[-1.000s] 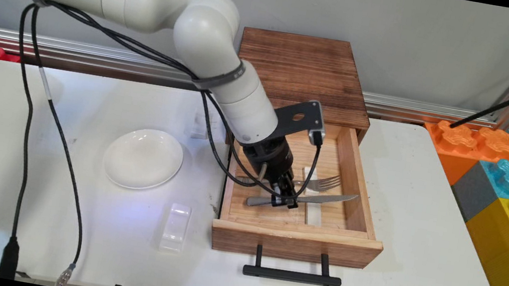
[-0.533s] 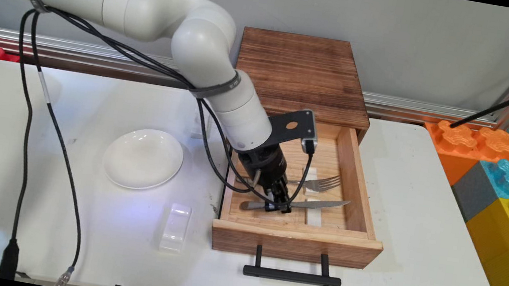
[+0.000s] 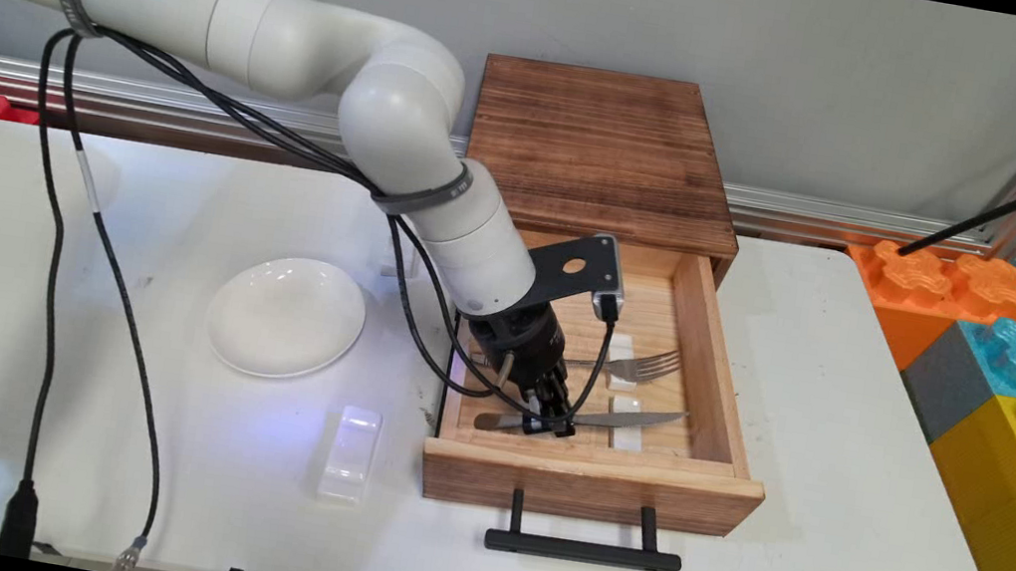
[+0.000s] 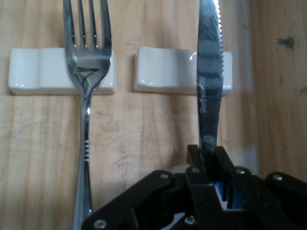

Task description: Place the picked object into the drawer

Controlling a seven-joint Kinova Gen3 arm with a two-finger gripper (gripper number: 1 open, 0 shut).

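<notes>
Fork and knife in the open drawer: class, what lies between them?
In the hand view, only bare wooden drawer floor separates the fork from the knife; each lies across its own white rest, with a gap between the rests.

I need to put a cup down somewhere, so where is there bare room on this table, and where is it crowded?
Bare table lies right of the open drawer, out to the right edge. Another free patch sits along the near edge, left of the drawer's handle, below the plate and clear box. The drawer is crowded: fork, knife, two rests, and the gripper there.
</notes>
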